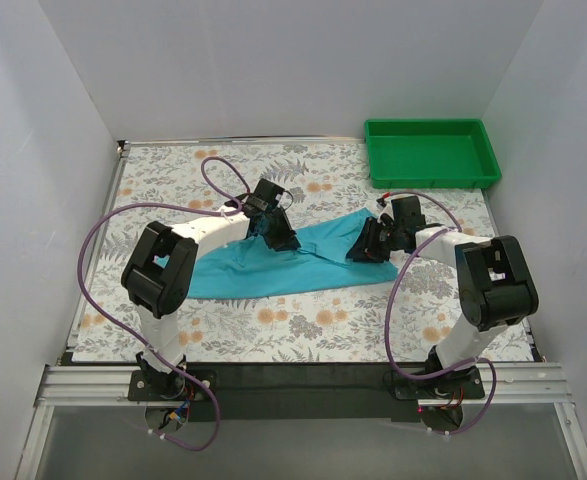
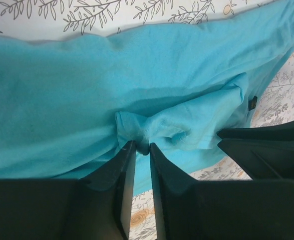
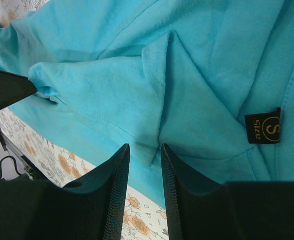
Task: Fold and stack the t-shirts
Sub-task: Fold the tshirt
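Closing on turquoise shirt (image 1: 273, 272): left hand (image 2: 141, 146), right hand (image 3: 145, 148) both yet to grip it; green tray (image 1: 431, 183) well apart

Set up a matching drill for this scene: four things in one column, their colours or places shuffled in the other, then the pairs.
Things:
1. shirt
2. tray
3. size label
4. table cover

Descriptions:
A. black with a gold S
B. floral print
C. green, far right corner
D. turquoise, mid-table

Pairs: 1-D, 2-C, 3-A, 4-B
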